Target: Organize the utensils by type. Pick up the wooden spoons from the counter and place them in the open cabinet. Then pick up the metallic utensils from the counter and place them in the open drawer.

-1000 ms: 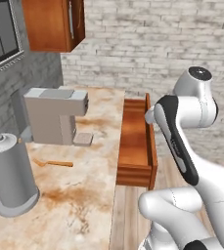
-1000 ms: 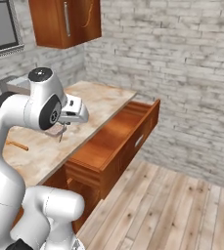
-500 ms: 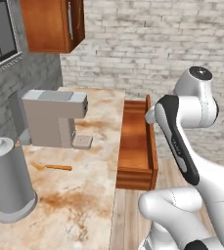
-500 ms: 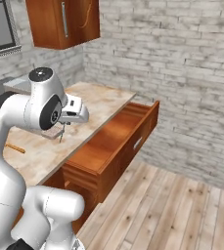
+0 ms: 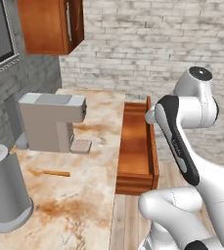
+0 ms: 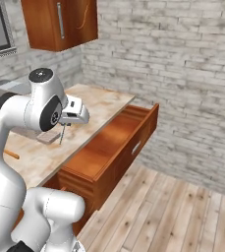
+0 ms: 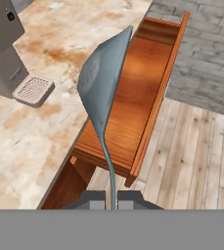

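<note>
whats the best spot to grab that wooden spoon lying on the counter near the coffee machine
Grip the wooden spoon around the middle of its straight handle, coming straight down from above. It lies flat on the counter with bare stone on both long sides, so fingers can straddle the thin handle across its width. The pincer is shut on a metal spoon, which must go first.

Two rear base cameras, drawer (image 5: 135, 146) shared; close hand camera.

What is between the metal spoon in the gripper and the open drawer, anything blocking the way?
Nothing visible. The gripper is shut on the metal spoon, which hangs above the counter edge beside the open drawer. The drawer's wood bottom looks bare.
</note>
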